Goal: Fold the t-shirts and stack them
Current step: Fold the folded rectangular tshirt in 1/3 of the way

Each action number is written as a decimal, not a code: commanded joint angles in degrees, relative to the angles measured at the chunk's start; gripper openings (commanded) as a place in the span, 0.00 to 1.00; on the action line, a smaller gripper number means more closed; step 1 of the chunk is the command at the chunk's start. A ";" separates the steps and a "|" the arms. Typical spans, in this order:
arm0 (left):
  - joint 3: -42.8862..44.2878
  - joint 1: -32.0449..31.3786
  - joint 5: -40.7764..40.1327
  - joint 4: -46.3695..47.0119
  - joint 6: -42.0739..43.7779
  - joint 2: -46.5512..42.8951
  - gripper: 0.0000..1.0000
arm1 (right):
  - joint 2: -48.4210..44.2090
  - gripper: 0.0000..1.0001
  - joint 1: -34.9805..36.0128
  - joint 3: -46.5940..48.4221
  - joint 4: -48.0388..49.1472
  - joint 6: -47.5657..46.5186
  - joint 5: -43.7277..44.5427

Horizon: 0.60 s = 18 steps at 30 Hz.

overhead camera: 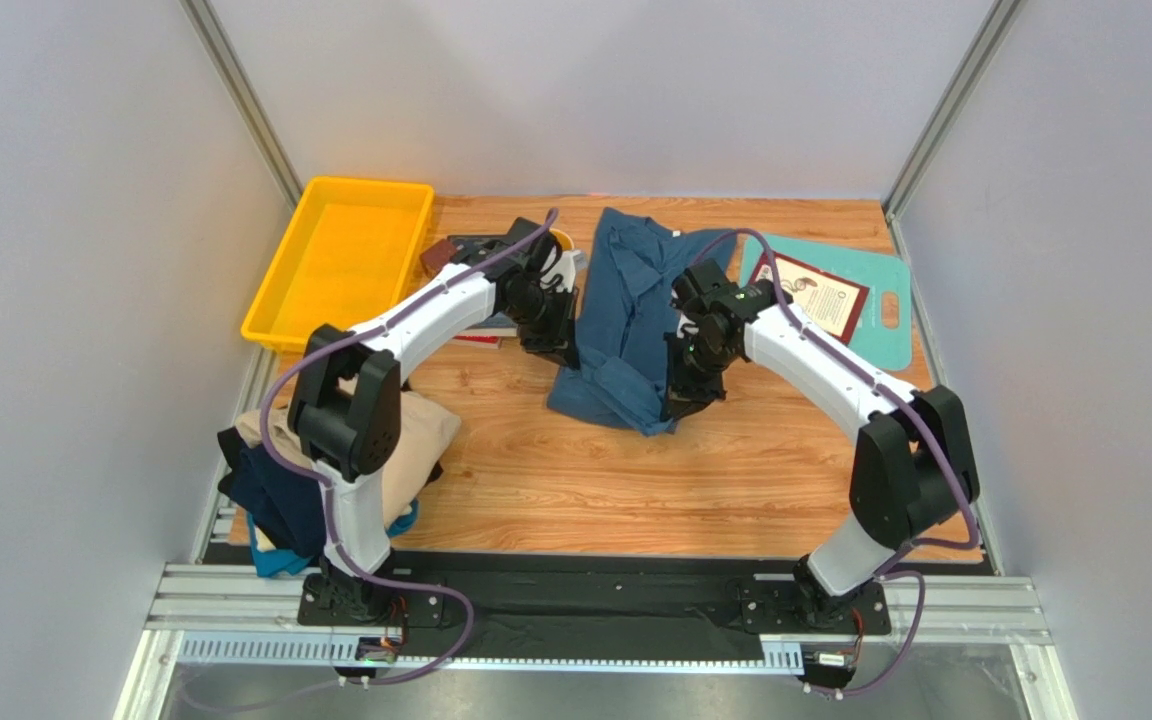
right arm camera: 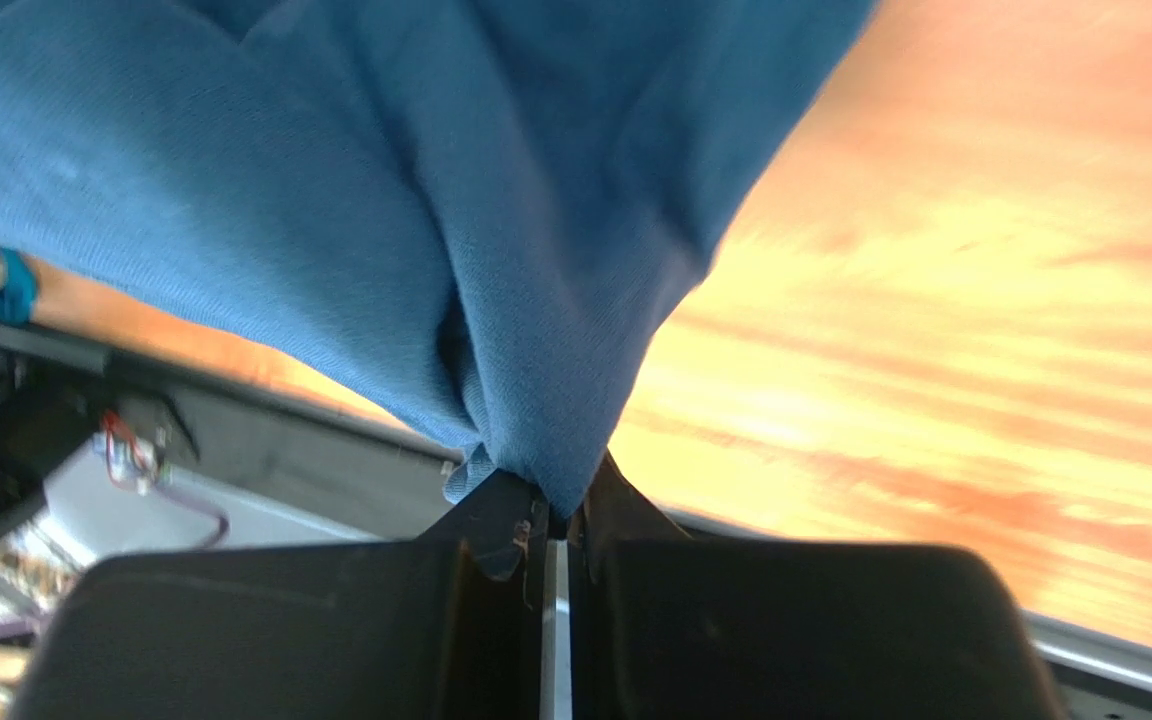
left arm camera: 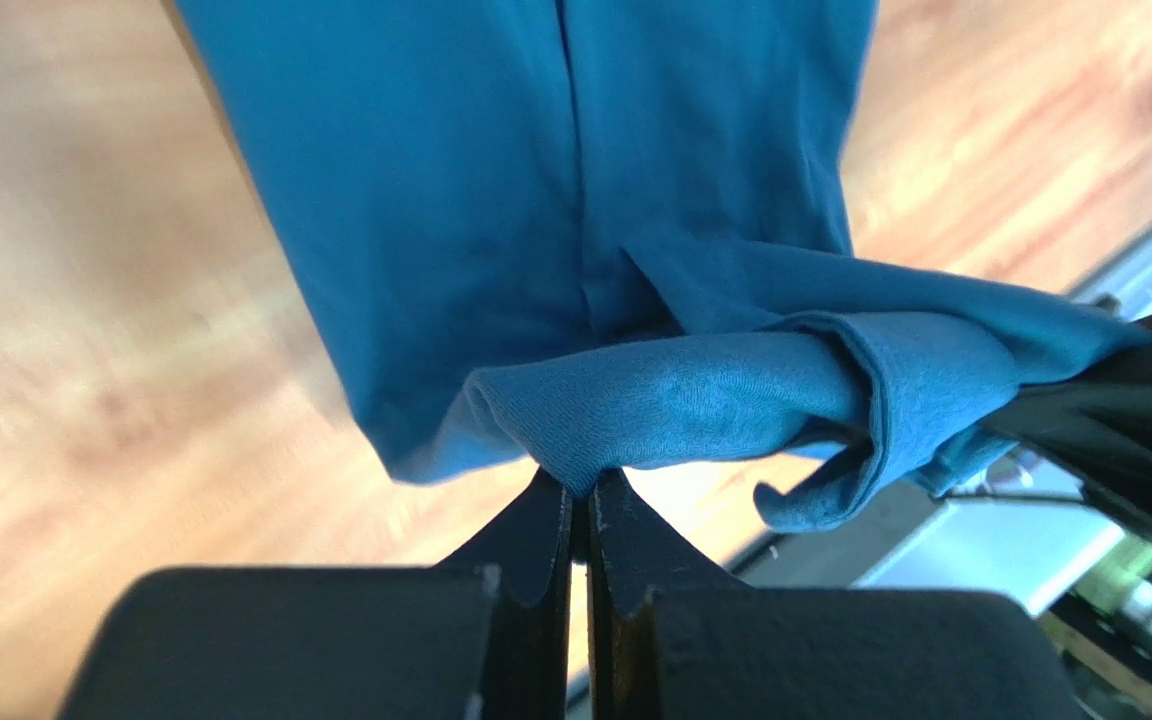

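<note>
The table [overhead camera: 748,480] is my whole workspace, boxed in by grey walls on both sides and at the back. Its widest open wood is the near middle, in front of the arm bases.

The large teal-blue t-shirt [overhead camera: 620,323] is in the middle of the table, folded into a long rumpled strip running from the far edge toward me. Its near end is lifted between the two arms. I'd call it partly folded, with a flat panel and a straight edge showing.

At the near left corner is a loose heap with the beige t-shirt [overhead camera: 425,435] on top. The dark navy t-shirt [overhead camera: 274,503] and a bit of the bright light blue t-shirt [overhead camera: 274,563] spill over the table edge. It looks more like a waiting pile than a stack, so I judge most of the task is left.

The yellow tray [overhead camera: 297,308] takes the far left and the teal cutting board [overhead camera: 886,338] the far right, so the shirt has little room there to spread.

My left tool [left arm camera: 582,495] is pinched tight on a rolled fold of the teal-blue fabric. The right tool [right arm camera: 560,510] is likewise clamped on a gathered bunch of it.
</note>
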 commanded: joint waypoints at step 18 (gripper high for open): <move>23.09 -0.03 -8.46 -2.99 7.15 17.72 0.00 | 22.04 0.02 -9.37 25.74 -2.96 -7.01 8.39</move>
